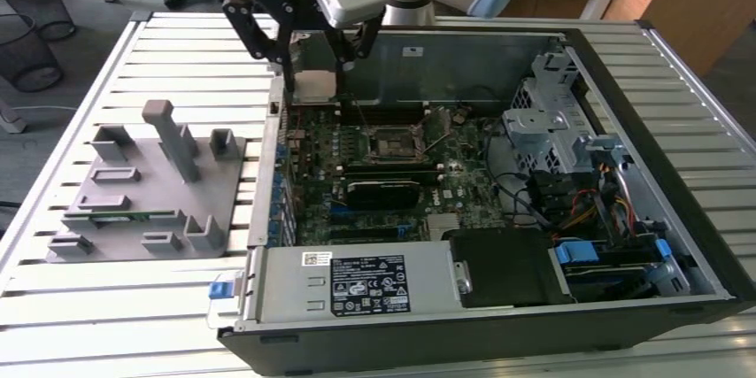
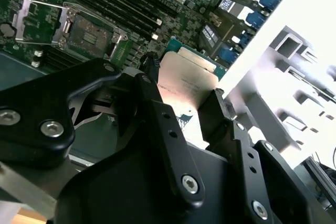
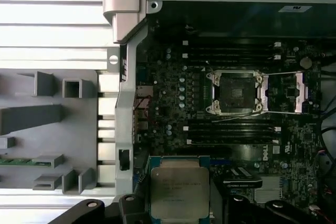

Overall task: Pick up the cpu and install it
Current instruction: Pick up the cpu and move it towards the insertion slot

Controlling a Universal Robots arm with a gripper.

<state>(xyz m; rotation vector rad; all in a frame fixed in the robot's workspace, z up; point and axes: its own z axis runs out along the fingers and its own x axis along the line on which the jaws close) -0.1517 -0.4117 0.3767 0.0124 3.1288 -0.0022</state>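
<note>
My gripper point(image 2: 184, 85) pinches the cpu point(image 3: 179, 192) by two opposite edges above the open computer case point(image 1: 473, 343); light, stiff and likely fragile underneath, it suits an edge grip

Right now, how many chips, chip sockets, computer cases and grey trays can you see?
cpu: 1
socket: 1
computer case: 1
grey tray: 1
Total: 4
</note>
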